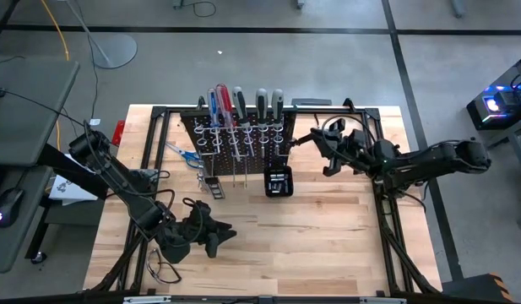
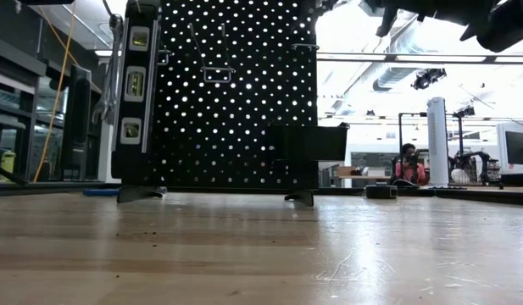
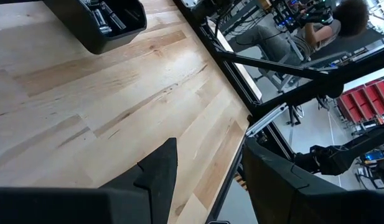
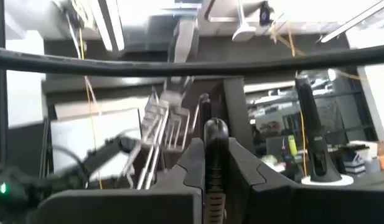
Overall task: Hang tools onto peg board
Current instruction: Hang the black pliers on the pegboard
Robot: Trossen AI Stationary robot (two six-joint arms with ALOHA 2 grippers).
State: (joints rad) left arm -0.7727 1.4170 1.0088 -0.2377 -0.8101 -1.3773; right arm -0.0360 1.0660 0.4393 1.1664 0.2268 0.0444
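The black peg board (image 1: 235,135) stands upright at the table's far middle. Red, blue and grey-handled screwdrivers (image 1: 230,105) hang in its row of rings. Blue-handled scissors (image 1: 186,154) lie flat on the table to the board's left, and silver wrenches (image 1: 211,184) hang at the board's left edge. My right gripper (image 1: 294,143) hovers shut beside the board's right edge, above the table, and it holds a thin black tool between its fingers (image 4: 198,155). My left gripper (image 1: 214,236) hangs open over the table's near left, and its fingers (image 3: 160,174) are empty.
A small black box (image 1: 279,181) hangs on the front of the board's right end and shows in the left wrist view as the black box (image 3: 104,22). A red item (image 1: 118,133) sits at the table's left edge. A person (image 3: 322,25) sits beyond the table. Bare wood (image 1: 328,228) spreads across the near right.
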